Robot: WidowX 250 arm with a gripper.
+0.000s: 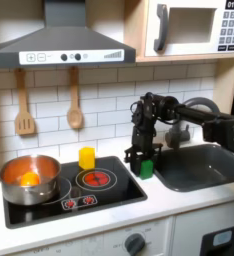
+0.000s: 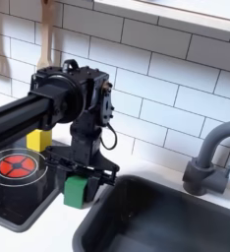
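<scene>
Wooden utensils hang on the tiled wall at the first exterior view's left: a slotted spatula [image 1: 24, 103] and a spoon [image 1: 75, 100]. Below them sits a steel pot [image 1: 31, 179] on the black toy stove [image 1: 109, 196], with something orange inside it. Further right on the stove stands a yellow block [image 1: 86, 157], just behind the red burner ring [image 1: 96, 179]. Next comes the gripper [image 1: 143, 156], pointing straight down from the black arm, its fingers set on either side of a green block [image 1: 145, 166] that stands at the stove's right edge, next to the sink [image 1: 194, 166]. In the second exterior view the gripper [image 2: 78, 173] is seen from nearer: the fingers look closed about the green block [image 2: 76, 190], though the dark finger tips blur into the stove edge, so the grasp is probable, not certain. The block is a plain, bright green cube, upright, the fingers reaching nearly to its bottom, and it appears to rest on the counter or sit barely above it. At the second exterior view's right rises the grey tap [image 2: 209, 157] over the sink basin [image 2: 156, 221].
</scene>
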